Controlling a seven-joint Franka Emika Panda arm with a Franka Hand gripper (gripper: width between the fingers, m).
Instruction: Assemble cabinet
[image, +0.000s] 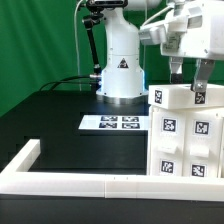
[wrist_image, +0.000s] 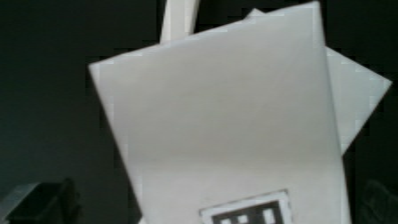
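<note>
End effector (image: 186, 82), released wide, straddles the upright cabinet (image: 185, 135) at the table's (image: 60, 115) three o'clock, seemingly to steady it.

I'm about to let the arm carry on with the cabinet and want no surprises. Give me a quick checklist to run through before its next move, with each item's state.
1. Gripper jaws open: ok.
2. Nothing held between the fingers: ok.
3. Gripper directly above the cabinet: ok.
4. Cabinet standing upright on the black table: ok.
5. Cabinet lined up squarely under the wrist camera: not ok, its top looks skewed.
6. Clearance between fingertips and the cabinet's top: cannot tell.
</note>
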